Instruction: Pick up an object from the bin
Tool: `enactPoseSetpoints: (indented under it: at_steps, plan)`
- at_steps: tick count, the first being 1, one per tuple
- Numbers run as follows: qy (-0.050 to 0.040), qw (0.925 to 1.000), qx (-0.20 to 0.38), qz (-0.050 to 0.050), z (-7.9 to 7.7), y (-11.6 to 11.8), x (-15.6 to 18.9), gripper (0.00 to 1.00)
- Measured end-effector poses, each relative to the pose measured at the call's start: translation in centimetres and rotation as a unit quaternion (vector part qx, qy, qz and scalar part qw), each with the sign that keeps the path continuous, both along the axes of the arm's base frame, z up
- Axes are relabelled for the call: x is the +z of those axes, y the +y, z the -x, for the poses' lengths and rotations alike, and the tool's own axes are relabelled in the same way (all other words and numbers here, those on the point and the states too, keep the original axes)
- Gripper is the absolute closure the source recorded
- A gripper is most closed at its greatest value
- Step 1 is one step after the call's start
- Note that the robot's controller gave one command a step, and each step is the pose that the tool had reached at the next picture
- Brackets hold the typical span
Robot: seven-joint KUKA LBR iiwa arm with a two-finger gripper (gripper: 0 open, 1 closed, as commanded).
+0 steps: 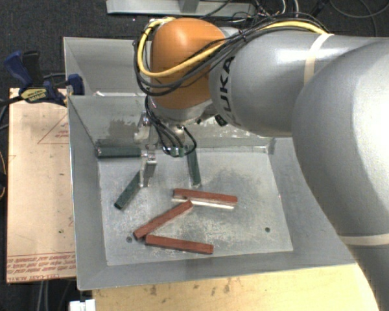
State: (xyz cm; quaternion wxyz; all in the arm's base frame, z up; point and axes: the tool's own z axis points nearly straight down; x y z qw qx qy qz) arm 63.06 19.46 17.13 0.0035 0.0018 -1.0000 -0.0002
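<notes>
On arm (279, 76) casing, just right of orange cover (181, 57): read "UKA" in black, set vertically. Leading letter lost behind cover and cables (142, 54).

Reaching in from right, bulking across upper right of view. Bent down at wrist over back-left part of bin (84, 173), cover on top, gripper (170, 175) pointing down at floor. Noted silver fingers (146, 167) close together, with a dark green stick to the right of them. Cannot tell whether tips touch floor.

Logged dark stick (127, 195) lying slanted toward view's left of gripper, upper end at silver fingertip. Cannot tell whether touching or just beside.

Logged three red sticks on mid floor, in front of gripper:
- Top stick (204, 195) lying nearly level, pale strip along front edge, near dark green stick but apart from it.
- Slanted stick (162, 220), upper end meeting top stick's left part.
- Front stick (179, 243) nearest front wall, just beside slanted stick's lower end.

Logged dark block (118, 149) at foot of back wall, near silver finger.

Hidden behind wrist and cover: gripper body and middle of back wall. Cut off at frame edge: rest of arm. Also noted small dark spot (267, 229) on floor at right, kind unclear.
</notes>
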Motion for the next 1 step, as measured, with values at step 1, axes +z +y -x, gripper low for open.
enactPoseSetpoints:
  at_steps: [1]
  plan:
    - [-0.0038,1.0,-0.001,-0.001,-0.19,-0.08,0.52,0.0]
